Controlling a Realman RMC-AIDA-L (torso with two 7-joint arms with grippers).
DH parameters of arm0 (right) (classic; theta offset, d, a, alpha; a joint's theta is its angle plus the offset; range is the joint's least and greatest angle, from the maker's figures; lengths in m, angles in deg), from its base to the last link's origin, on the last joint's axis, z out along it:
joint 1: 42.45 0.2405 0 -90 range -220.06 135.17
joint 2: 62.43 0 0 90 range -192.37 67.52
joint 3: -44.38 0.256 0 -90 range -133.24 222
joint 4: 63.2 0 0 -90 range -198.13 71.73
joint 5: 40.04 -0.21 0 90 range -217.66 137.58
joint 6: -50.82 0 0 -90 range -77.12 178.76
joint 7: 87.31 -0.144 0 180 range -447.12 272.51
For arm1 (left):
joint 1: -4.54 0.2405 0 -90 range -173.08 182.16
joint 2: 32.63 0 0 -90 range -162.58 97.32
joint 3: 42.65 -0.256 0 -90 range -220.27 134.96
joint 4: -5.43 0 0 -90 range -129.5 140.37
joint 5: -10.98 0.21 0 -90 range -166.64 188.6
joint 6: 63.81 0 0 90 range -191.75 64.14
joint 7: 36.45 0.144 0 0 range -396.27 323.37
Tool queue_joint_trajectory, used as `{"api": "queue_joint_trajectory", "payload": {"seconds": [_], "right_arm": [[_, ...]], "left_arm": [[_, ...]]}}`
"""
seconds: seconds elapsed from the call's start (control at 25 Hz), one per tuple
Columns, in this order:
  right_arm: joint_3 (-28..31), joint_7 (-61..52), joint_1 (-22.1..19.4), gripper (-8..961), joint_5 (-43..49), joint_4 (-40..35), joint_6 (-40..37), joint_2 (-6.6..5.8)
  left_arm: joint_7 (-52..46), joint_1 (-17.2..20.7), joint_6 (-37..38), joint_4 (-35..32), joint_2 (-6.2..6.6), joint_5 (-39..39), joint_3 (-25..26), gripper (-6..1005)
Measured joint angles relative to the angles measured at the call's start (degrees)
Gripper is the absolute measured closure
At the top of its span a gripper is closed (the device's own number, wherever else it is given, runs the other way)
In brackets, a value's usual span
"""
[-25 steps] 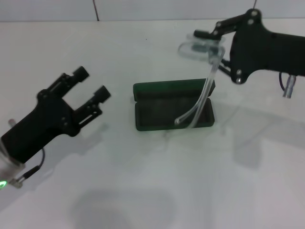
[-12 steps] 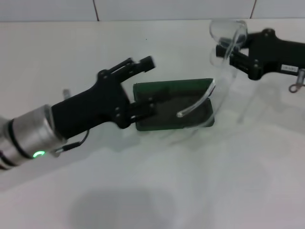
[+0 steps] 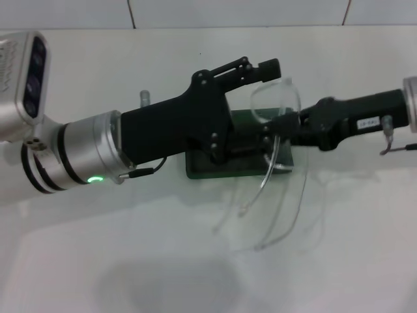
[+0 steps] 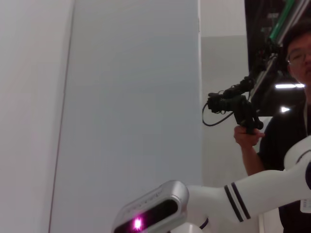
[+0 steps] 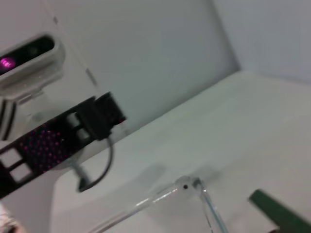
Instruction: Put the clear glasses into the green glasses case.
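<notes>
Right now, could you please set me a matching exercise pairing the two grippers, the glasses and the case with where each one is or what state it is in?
Things:
1. left gripper
2. right gripper
3. clear glasses
4. green glasses case

States:
A. lies open on the white table
B. held above the case, arms hanging down
C. open, fingers over the case
D. shut on the frame, reaching in from the right

Pairs: 1-C, 2-D, 3-B, 4-A

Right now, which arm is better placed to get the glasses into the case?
The right. Its hand already holds the clear glasses directly above the open green glasses case, their arms trailing forward past it. The left hand is open beside the lens, gripping nothing, so it could at most steady them.
</notes>
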Motion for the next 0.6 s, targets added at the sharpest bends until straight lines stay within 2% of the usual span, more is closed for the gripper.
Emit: {"api": "queue_joint_trajectory", "payload": {"seconds": [0.24,0.6], "right_arm": [[0.47,-1.03,0.60,833,0.88,1.02,-1.78,0.77],[8.13,-0.92,-0.32,833,0.73,0.83,-2.52,1.49]], "left_arm": [[3.29,-0.10,-3.47,-2.88,-0.08,1.93,0.01,229],[4.65,0.07,-8.01,-5.99,-0.23,5.94,0.00,229]]}}
